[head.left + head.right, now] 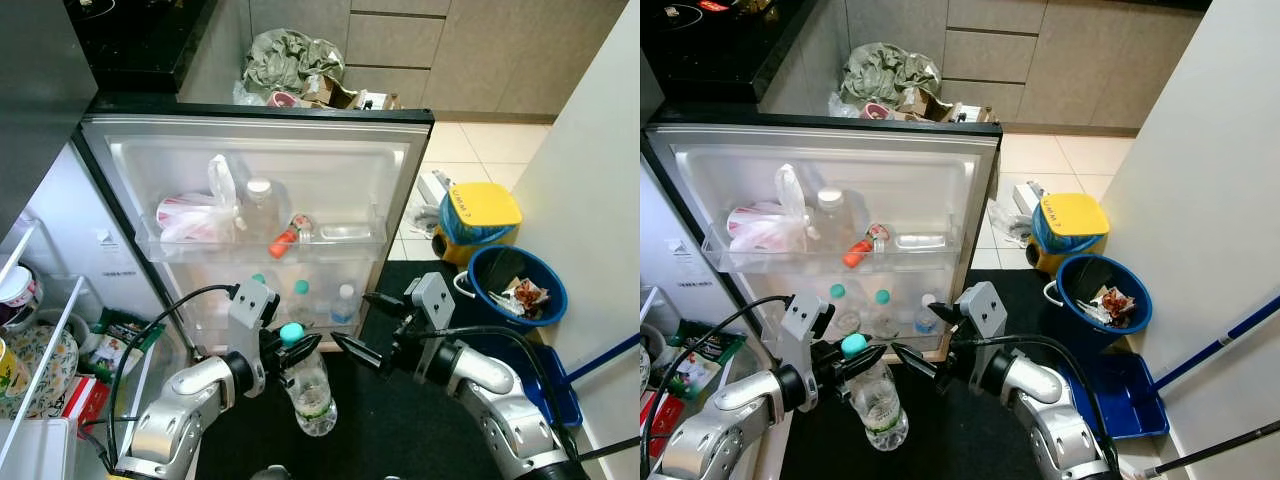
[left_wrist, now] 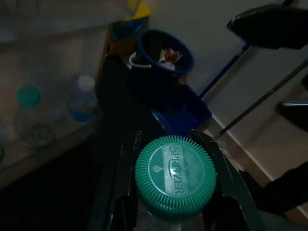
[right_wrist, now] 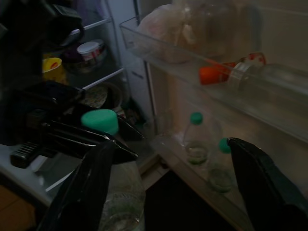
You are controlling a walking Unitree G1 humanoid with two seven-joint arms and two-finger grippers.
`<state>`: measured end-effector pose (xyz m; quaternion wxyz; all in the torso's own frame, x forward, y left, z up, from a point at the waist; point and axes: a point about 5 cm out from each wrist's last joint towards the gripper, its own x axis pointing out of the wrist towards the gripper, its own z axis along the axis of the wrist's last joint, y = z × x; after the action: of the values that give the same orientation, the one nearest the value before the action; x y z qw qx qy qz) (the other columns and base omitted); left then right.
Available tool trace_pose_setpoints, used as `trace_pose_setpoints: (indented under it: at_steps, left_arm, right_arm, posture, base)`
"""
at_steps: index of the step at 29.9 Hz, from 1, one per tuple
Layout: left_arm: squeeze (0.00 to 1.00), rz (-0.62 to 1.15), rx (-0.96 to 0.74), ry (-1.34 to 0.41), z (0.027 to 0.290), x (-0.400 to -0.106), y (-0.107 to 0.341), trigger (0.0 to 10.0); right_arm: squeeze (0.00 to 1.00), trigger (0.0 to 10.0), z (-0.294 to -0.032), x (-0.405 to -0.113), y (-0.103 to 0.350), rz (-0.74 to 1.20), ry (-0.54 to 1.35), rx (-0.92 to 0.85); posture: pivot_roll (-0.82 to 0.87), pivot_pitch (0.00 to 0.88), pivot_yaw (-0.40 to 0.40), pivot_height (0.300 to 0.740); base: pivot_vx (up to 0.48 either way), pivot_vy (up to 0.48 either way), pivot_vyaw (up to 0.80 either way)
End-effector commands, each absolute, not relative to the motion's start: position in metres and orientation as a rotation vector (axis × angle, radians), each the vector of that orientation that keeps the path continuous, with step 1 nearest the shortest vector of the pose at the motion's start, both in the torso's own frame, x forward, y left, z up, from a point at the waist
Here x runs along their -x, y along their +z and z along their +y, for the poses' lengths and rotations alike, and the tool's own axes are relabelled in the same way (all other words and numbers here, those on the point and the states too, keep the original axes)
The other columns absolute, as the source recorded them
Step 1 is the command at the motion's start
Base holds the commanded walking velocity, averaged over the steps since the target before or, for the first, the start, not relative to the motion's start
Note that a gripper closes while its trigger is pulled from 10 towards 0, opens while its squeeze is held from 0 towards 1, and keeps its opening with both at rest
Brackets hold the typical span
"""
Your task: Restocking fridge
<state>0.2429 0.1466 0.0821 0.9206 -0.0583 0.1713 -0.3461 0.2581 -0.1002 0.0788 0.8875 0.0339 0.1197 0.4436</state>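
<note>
Left gripper [image 1: 300, 346] jaws clamped on neck of clear water bottle [image 1: 311, 390], green cap [image 2: 174, 177] up, bottle hanging upright over dark floor mat [image 1: 400, 440] in front of open fridge door [image 1: 265, 150]. Right gripper [image 1: 368, 328] just beside cap, jaws spread wide, holding nothing. Behind, lower door shelf [image 1: 290, 325] holds three small bottles, two green-capped, one white-capped [image 1: 343, 305]. Upper door shelf [image 1: 260, 245] has plastic bag [image 1: 195, 215] at left end, clear jar [image 1: 262, 205] mid, orange-capped bottle [image 1: 290, 236] lying flat. Fridge interior shelves [image 1: 40, 340] at left with containers. Right of door: blue bin [image 1: 515, 285], yellow-lidded bin [image 1: 480, 212], blue dustpan [image 1: 560, 395] on floor.
</note>
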Motion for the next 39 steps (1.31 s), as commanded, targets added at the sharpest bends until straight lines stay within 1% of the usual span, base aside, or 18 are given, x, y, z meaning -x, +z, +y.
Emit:
trace_pose_setpoints:
  at_steps: [1,2,3,4,6,9,12,13,14,16,17,19,21,24,29,31,39]
  left_arm:
    - [0.0,0.347,0.094,-0.615,0.154,-0.247,0.076,10.0]
    - [0.0,0.347,0.094,-0.615,0.154,-0.247,0.076,10.0]
    - [0.0,0.339,0.027,-0.42,0.172,-0.256,0.065,10.0]
    - [0.0,0.339,0.027,-0.42,0.172,-0.256,0.065,10.0]
    - [0.0,0.33,-0.013,-0.296,0.184,-0.258,0.058,10.0]
    - [0.0,0.325,-0.022,-0.265,0.187,-0.257,0.056,10.0]
    - [0.0,0.333,-0.056,-0.133,0.199,-0.25,0.042,10.0]
    - [0.0,0.333,-0.056,-0.133,0.199,-0.25,0.042,10.0]
    - [0.0,0.346,-0.085,-0.06,0.205,-0.248,0.032,10.0]
    - [0.0,0.346,-0.085,-0.06,0.205,-0.248,0.032,10.0]
    - [0.0,0.336,-0.084,0.025,0.208,-0.252,0.026,10.0]
    - [0.0,0.336,-0.084,0.025,0.208,-0.252,0.026,10.0]
    - [0.0,0.315,-0.071,0.071,0.205,-0.258,0.025,10.0]
    - [0.0,0.283,-0.059,0.074,0.204,-0.267,0.033,10.0]
    - [0.0,0.263,-0.072,0.086,0.21,-0.27,0.035,10.0]
    - [0.0,0.263,-0.092,0.09,0.214,-0.272,0.033,10.0]
    - [0.0,0.237,-0.111,0.077,0.215,-0.282,0.037,10.0]
  right_arm:
    - [0.0,10.0,-0.11,-0.264,0.076,0.248,0.841,-0.057]
    - [0.0,10.0,-0.11,-0.264,0.076,0.248,0.841,-0.057]
    - [0.0,10.0,-0.126,-0.277,0.076,0.226,0.673,-0.057]
    - [0.0,10.0,-0.126,-0.277,0.076,0.226,0.673,-0.057]
    - [0.0,10.0,-0.139,-0.286,0.078,0.207,0.551,-0.062]
    - [0.0,10.0,-0.144,-0.29,0.079,0.195,0.502,-0.065]
    - [0.0,10.0,-0.157,-0.297,0.089,0.13,0.367,-0.093]
    - [0.0,10.0,-0.157,-0.297,0.089,0.13,0.367,-0.093]
    - [0.0,10.0,-0.16,-0.298,0.093,0.099,0.322,-0.118]
    - [0.0,10.0,-0.16,-0.298,0.093,0.099,0.322,-0.118]
    - [0.0,10.0,-0.163,-0.3,0.093,0.08,0.266,-0.125]
    - [0.0,10.0,-0.163,-0.3,0.093,0.08,0.266,-0.125]
    - [0.0,10.0,-0.165,-0.3,0.09,0.083,0.218,-0.128]
    - [0.0,10.0,-0.167,-0.301,0.086,0.092,0.173,-0.119]
    - [0.0,10.0,-0.167,-0.301,0.086,0.091,0.158,-0.105]
    - [0.0,10.0,-0.167,-0.302,0.084,0.093,0.151,-0.096]
    - [0.0,10.0,-0.165,-0.305,0.086,0.068,0.133,-0.099]
  posture:
    - [0.0,0.054,-0.065,0.74]
    - [0.0,0.054,-0.065,0.74]
    - [0.0,0.054,-0.061,0.74]
    - [0.0,0.054,-0.061,0.74]
    - [-0.01,0.055,-0.063,0.74]
    - [-0.01,0.056,-0.063,0.74]
    - [0.0,0.059,-0.062,0.74]
    - [0.0,0.059,-0.062,0.74]
    - [-0.01,0.055,-0.064,0.74]
    - [-0.01,0.055,-0.064,0.74]
    - [-0.01,0.053,-0.07,0.74]
    - [-0.01,0.053,-0.07,0.74]
    - [-0.01,0.048,-0.069,0.74]
    - [-0.01,0.042,-0.065,0.74]
    - [-0.01,0.036,-0.06,0.721]
    - [-0.01,0.011,-0.042,0.706]
    - [-0.01,0.0,-0.015,0.676]
  base:
    - [0.0,0.0,0.0]
    - [0.0,0.0,0.0]
    - [0.0,0.0,0.0]
    - [0.0,0.0,0.0]
    - [0.0,0.0,0.0]
    - [0.0,0.0,0.0]
    - [0.0,0.0,0.0]
    - [0.0,0.0,0.0]
    - [0.0,0.0,0.0]
    - [0.0,0.0,0.0]
    - [0.0,0.0,0.0]
    - [0.0,0.0,0.0]
    - [0.0,0.0,0.0]
    - [0.0,0.0,0.0]
    - [0.0,0.0,0.0]
    - [0.0,0.0,0.0]
    - [0.0,0.0,0.0]
